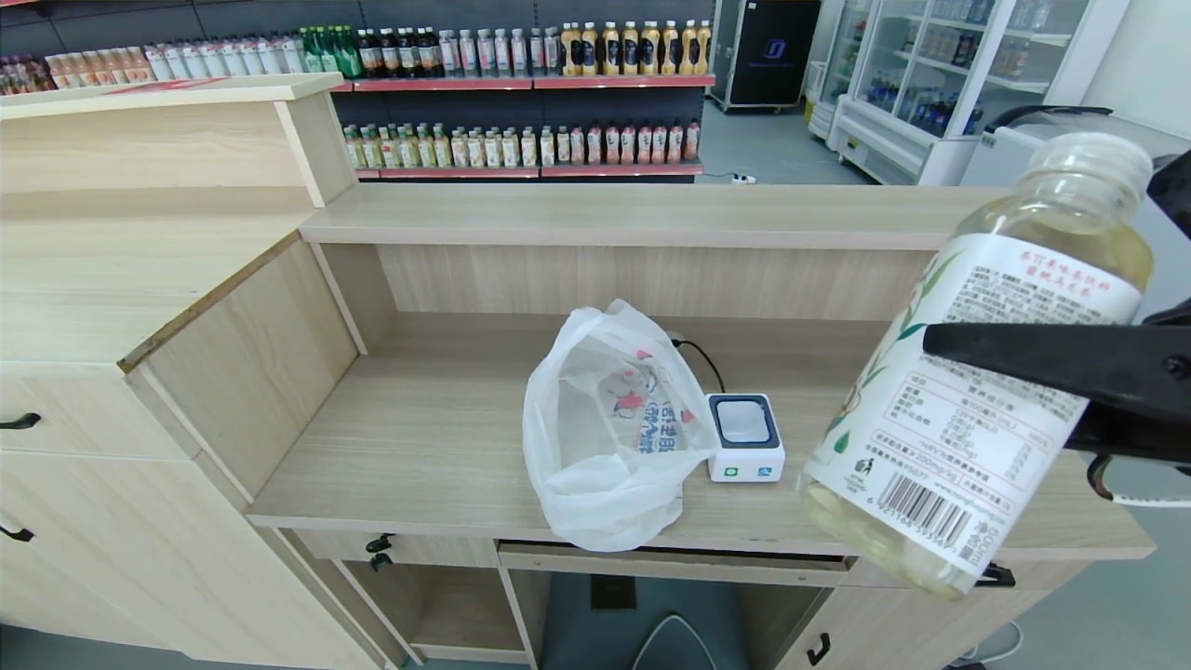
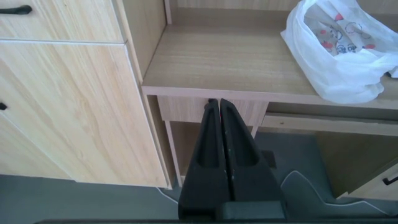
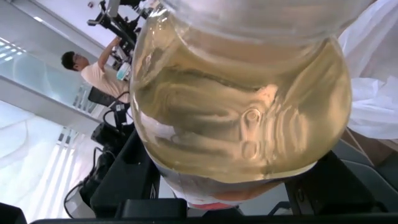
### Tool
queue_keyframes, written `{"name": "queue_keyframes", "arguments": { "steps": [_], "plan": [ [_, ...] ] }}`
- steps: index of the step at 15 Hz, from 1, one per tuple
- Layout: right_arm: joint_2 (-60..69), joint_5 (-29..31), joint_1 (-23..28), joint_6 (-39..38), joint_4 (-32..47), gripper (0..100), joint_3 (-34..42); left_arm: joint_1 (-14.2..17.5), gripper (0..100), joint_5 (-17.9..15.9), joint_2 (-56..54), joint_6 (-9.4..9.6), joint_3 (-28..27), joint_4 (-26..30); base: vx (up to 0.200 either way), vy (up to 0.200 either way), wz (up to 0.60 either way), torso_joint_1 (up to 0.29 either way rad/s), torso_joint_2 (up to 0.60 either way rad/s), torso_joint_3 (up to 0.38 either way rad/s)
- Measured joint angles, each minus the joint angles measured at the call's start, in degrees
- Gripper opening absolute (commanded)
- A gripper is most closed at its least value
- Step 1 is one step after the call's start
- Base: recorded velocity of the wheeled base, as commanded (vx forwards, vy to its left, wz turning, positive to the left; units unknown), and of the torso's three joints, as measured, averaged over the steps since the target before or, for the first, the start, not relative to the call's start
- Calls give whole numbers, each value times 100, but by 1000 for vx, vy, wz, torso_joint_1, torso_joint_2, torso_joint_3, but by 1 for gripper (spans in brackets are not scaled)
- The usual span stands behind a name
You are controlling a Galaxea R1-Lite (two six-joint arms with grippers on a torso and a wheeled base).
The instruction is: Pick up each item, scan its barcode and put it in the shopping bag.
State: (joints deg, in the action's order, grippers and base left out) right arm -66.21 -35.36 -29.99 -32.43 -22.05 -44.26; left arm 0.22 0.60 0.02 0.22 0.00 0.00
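The right claw (image 1: 1014, 363) is clamped on a bottle (image 1: 977, 372) and holds it up in the air, over the right end of the wooden counter (image 1: 437, 437). The bottle is see-through with a pale yellow drink inside and a white label. It is tilted, with its cap up and away and its bottom low and near. The barcode sits close to the bottom of the label. A white shopping bag (image 1: 605, 428) stands open on the counter. Just beside the bag is a small white scanner (image 1: 744, 435) with a dark window on top. The bottle is apart from both. The left claw (image 2: 219, 104) is down low in front of the counter, its two fingers pressed together with nothing between them
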Motion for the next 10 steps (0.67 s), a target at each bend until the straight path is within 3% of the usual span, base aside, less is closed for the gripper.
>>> {"name": "queue_keyframes", "arguments": {
  "steps": [10],
  "plan": [
    [67,213,191,229,9,0,22,0,0,0,0,0,0,0,0,0,0,0,0,0]
  ]
}}
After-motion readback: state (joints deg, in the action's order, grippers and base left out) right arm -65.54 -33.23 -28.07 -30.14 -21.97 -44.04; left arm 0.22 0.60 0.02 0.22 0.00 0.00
